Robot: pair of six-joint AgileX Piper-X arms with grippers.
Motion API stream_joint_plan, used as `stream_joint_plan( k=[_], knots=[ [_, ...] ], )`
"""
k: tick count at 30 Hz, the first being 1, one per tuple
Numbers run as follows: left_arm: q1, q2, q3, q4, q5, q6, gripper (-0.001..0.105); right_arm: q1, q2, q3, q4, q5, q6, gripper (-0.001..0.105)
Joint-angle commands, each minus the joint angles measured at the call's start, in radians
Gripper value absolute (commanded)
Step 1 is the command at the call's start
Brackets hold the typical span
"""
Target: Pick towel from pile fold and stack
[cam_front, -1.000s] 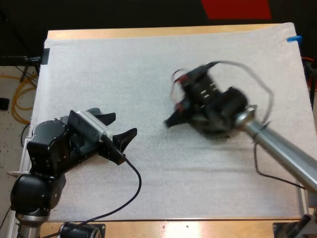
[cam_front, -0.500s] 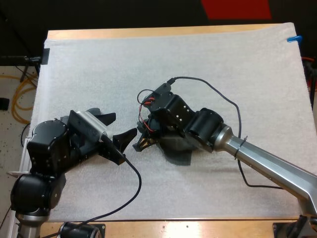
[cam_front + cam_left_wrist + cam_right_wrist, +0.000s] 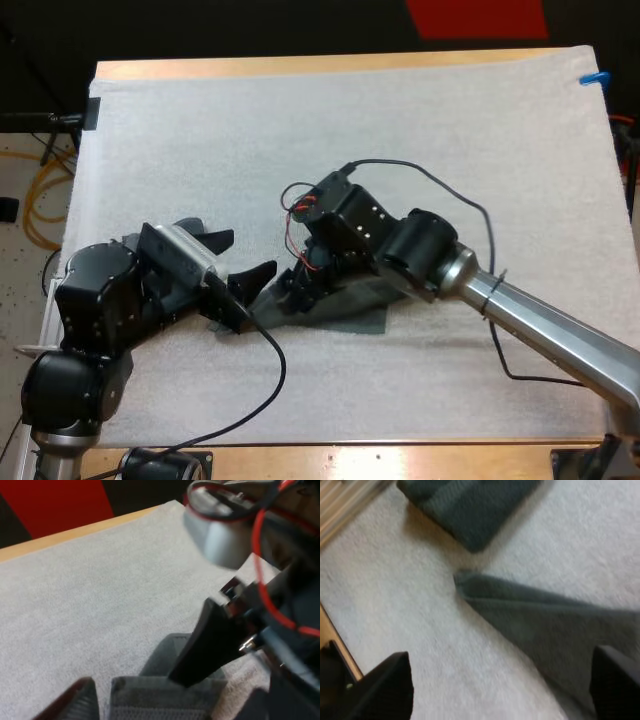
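My left gripper (image 3: 232, 258) is raised at the left of the white mat (image 3: 300, 130), its fingers spread and gripping nothing, with a folded towel (image 3: 465, 505) lying close by it. Just to the right, a loose towel (image 3: 350, 308), dark grey-green, lies flat on the mat with one corner drawn out to a point. My right gripper (image 3: 293, 290) hovers well above it, fingers wide apart, neither touching the cloth.

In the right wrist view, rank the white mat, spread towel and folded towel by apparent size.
1. white mat
2. spread towel
3. folded towel
Both towels run past the picture's edge, so this ranks only their visible parts.
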Motion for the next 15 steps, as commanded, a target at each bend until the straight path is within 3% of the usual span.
stream_joint_plan(
  k=[1,4,9,12,15],
  knots=[
    [-0.003,-0.004,-0.007,0.025,0.011,0.011,0.067,-0.002,-0.026,-0.012,0.047,0.019,-0.004,0.071],
    [-0.003,-0.004,-0.007,0.116,-0.062,0.055,0.067,-0.002,-0.06,-0.005,0.131,0.092,-0.004,0.071],
    [-0.003,-0.004,-0.007,0.251,-0.302,0.155,0.067,-0.002,-0.099,0.072,0.199,0.136,0.019,0.071],
    [-0.003,-0.004,-0.007,0.297,-0.377,0.179,0.067,-0.002,-0.104,0.165,0.181,0.136,0.066,0.071],
    [-0.003,-0.004,-0.007,0.332,-0.391,0.184,0.067,-0.011,-0.104,0.272,0.126,0.134,0.128,0.071]
  ],
)
